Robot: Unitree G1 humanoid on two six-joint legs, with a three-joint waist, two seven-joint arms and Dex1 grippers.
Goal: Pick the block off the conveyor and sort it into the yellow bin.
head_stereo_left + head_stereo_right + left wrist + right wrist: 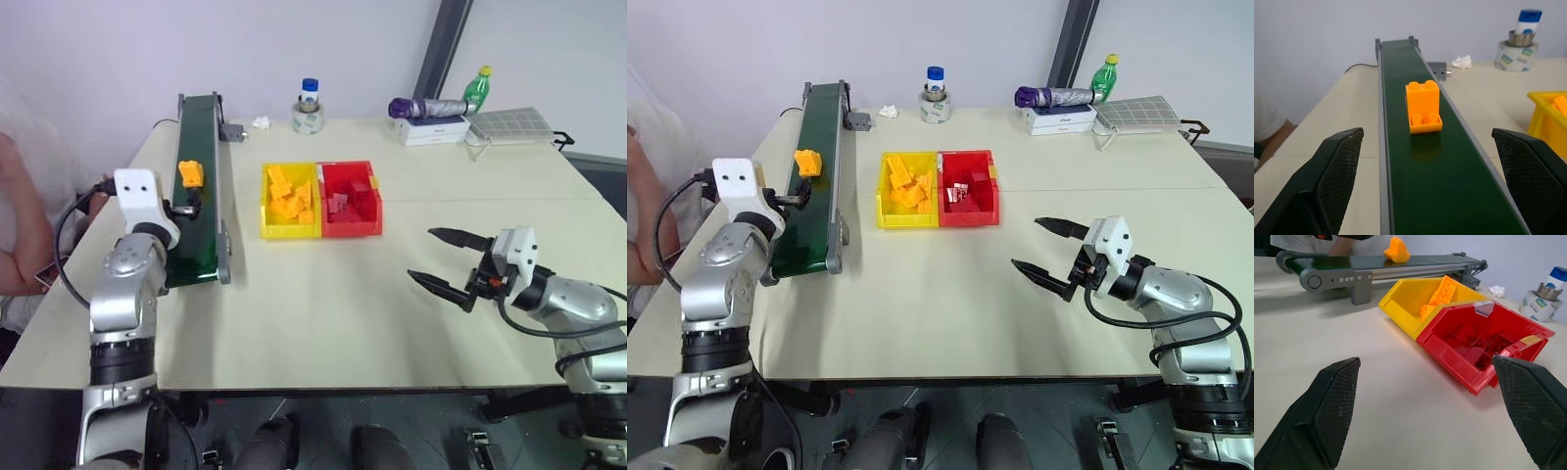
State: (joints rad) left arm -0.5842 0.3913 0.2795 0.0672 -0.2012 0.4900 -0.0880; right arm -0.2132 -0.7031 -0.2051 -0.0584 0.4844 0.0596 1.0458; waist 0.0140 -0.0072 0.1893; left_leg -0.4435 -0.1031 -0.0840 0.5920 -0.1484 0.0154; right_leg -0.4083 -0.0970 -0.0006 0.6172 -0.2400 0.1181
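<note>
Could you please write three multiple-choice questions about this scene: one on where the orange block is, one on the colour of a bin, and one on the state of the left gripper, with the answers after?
1. Where is the orange block?
A. on the green belt
B. inside the red bin
C. between the fingers of the right gripper

2. What colour is the bin joined to the red bin, on the side nearer the belt?
A. blue
B. yellow
C. white

3. What is the state of the left gripper?
A. shut on the block
B. open, with nothing between its fingers
C. shut on a bottle

Answers:
1. A, the block stands on the belt, apart from both grippers.
2. B, the yellow bin sits side by side with the red one.
3. B, the left wrist view shows both fingers wide apart and the block farther along the belt.
</note>
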